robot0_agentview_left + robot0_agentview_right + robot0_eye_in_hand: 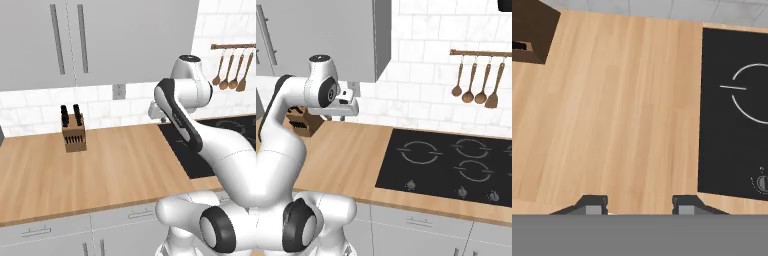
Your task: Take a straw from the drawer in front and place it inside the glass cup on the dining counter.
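The claw (640, 204) hung above the wooden counter (612, 115), its two fingertips (592, 204) standing apart with bare wood between them, gripping nothing. The black cooktop (737, 105) lay set into the counter to its right, and a knife block (74, 132) stood near the counter's back edge. Closed grey drawers (35, 232) ran under the counter's front edge. Wooden spoons (476, 82) hung on the tiled wall.

counter: light-wood counter (115, 170), bare; black cooktop (187, 150) inset at right
knife block: brown knife block (74, 132) upright near tiled wall, black handles up
cabinets: grey wall cabinets (100, 40); grey drawer fronts (45, 232) below
utensils: wooden spoons (231, 70) hanging on rail, upper right
arm: white arm (200, 130) bent over cooktop edge
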Robot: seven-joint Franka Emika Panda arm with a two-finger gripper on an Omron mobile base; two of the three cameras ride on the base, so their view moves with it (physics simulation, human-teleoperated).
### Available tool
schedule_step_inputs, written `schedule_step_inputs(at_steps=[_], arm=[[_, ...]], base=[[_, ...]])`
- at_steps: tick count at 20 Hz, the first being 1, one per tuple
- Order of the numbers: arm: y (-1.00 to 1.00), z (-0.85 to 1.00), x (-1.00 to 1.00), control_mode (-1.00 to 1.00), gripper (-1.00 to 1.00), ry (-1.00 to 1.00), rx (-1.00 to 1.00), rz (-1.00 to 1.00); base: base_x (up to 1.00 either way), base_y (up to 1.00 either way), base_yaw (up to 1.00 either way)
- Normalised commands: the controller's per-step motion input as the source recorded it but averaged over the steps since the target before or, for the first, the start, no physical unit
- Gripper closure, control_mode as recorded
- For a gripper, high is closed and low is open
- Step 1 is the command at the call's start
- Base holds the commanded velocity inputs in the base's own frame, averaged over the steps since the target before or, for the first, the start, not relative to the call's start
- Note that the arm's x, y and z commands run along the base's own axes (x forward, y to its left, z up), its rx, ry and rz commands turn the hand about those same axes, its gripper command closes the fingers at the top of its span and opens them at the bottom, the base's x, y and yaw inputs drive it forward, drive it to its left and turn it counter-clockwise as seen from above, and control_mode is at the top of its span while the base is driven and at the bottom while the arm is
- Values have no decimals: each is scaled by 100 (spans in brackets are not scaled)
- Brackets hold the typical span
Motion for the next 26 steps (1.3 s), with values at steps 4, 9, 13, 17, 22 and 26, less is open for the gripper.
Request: schedule_step_inputs(at_steps=[4,9,13,17,22,26], arm=[[0,0,0,100,-100,0,0,0],[0,0,0,100,-100,0,0,0],[0,0,0,100,-100,0,0,0],[0,0,0,100,-100,0,0,0],[0,0,0,100,-100,0,0,0],[0,0,0,100,-100,0,0,0]], base=[[-20,0,0],[-97,-6,2],[-57,-20,18],[-1,-51,47],[12,-54,71],[7,-62,69]])
